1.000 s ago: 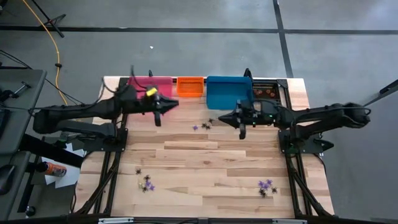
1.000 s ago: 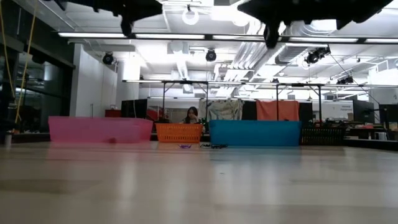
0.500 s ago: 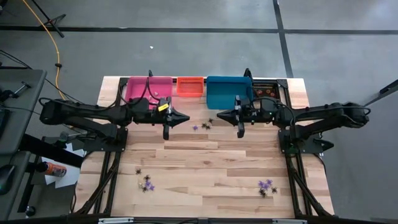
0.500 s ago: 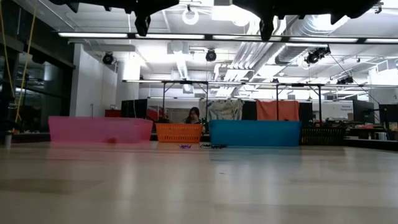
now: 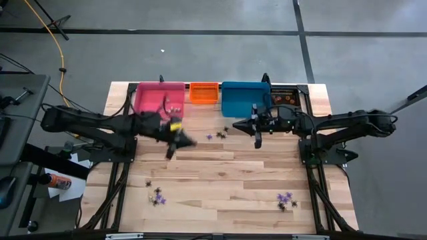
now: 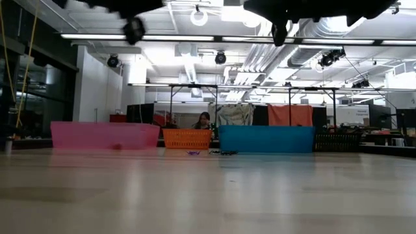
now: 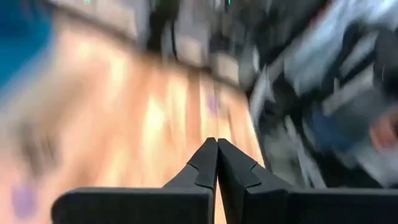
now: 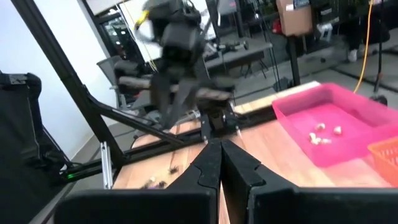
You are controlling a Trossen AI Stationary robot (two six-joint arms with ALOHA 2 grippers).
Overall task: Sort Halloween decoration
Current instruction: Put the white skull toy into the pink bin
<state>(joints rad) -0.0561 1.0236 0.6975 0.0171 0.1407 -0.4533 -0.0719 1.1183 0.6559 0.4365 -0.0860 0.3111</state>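
Likely your trinkets [image 5: 215, 135] are light, stiff and skittish on the worktop [image 5: 227, 177]; pinch 1 squarely across its body. Left gripper [image 5: 168, 154] and right gripper [image 5: 259, 143] are both closed, empty.

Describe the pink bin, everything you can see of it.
The pink bin is a shallow rectangular tray of translucent pink plastic, upright and open-topped. It stands on the table's far edge at the left end of the bin row, right beside the orange bin. The right wrist view shows a few small pale whitish trinkets lying on its floor. No gripper touches it; the left arm reaches across the table just in front of it.
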